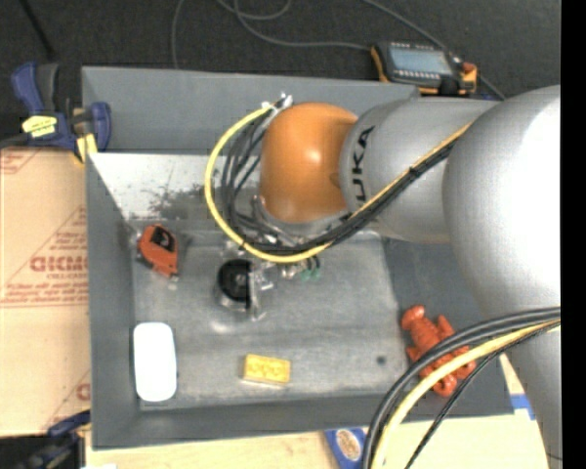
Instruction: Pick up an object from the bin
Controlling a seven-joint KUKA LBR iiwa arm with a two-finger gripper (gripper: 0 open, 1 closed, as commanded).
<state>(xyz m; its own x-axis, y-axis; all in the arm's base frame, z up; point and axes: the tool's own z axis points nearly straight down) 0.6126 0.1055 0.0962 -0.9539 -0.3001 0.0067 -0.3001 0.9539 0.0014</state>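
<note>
Just left of the gripper point(251, 289), a black round thing point(233, 279); farther left, an orange tape measure point(159, 249); spread or pinching, cannot tell.

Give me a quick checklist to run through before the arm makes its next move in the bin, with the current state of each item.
1. Gripper is down over the middle of the bin floor: ok.
2. A thing lies close enough to pick, the small black round object right at the gripper: ok.
3. Black round object actually held: cannot tell, the wrist hides the contact.
4. Orange and black object at the left lies apart from the gripper: ok.
5. White oval object and yellow block lie apart from the gripper, nearer the front wall: ok.
</note>
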